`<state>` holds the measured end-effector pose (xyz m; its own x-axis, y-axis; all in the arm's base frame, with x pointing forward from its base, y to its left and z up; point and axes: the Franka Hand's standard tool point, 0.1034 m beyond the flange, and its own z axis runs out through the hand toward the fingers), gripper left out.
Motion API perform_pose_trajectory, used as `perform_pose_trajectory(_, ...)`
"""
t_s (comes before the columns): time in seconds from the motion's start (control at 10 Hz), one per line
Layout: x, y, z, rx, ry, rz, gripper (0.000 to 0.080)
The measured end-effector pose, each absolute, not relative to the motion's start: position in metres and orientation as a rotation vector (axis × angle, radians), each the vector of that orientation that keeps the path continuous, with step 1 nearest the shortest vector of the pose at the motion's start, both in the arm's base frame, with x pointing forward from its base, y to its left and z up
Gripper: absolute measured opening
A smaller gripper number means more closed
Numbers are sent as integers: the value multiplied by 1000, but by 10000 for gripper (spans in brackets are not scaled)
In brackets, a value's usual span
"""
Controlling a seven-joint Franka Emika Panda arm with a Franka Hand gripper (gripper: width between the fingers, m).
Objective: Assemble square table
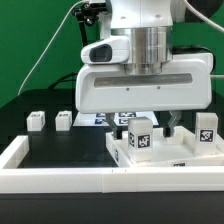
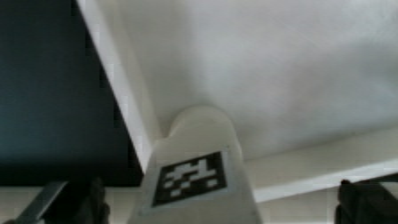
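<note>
Black surface point(image 1: 70, 150): carries all parts.
Square table top point(image 1: 185, 158): exterior view's right, against the low wall point(image 1: 60, 182), probably braced for leg fitting.
Upright leg point(image 1: 140, 137): stands on the top.
Fingers point(image 2: 64, 200): spread apart, straddling the leg without touching it.

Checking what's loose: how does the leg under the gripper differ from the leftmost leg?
The leg under the gripper stands on the white top; the leftmost leg sits on the black worktop, away from the gripper. The first's tag shows plainly; the other's is too small to read. Both are small and white.
</note>
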<state>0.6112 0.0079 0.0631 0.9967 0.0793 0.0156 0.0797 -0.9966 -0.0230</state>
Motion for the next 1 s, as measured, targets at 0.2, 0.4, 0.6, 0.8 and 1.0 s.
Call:
perform_pose_trajectory(0.2,611,7,63,-3108,-262,-26,649)
perform_pose_trajectory(0.4,611,7,63,-3105,-289,-26,486)
perform_pose_trajectory(0.6,611,7,63,-3106,-278,-27,351)
perform_pose_trajectory(0.8,611,7,63,-3108,-237,-26,288)
perform_pose_trajectory(1.0,611,6,63,-3095,142,-24,288)
